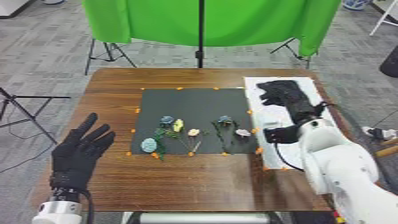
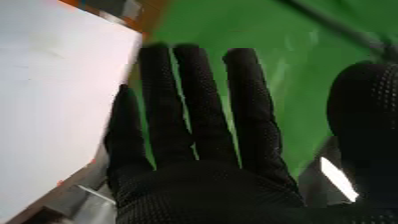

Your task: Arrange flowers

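Observation:
My right hand (image 1: 286,95) is over the white sheet (image 1: 259,86) on the table's right side, its fingers pointing toward the mat. In the right wrist view the same hand (image 2: 213,185) has straight fingers and holds nothing. Several artificial flowers lie on the black mat (image 1: 187,100): a blue one (image 1: 167,120), a yellow one (image 1: 179,125), a pale one (image 1: 194,132), a light-blue rounded one (image 1: 148,145), a second blue one (image 1: 225,120) and a pinkish-white one (image 1: 242,132). My left hand (image 1: 76,156) is open at the table's left edge, left of the mat.
Small orange tape pieces (image 1: 137,110) mark the edges of the mat on the brown table (image 1: 213,182). A green cloth (image 1: 258,22) hangs on a stand (image 1: 200,54) behind the table. Black tripod legs (image 1: 34,119) stand at the left.

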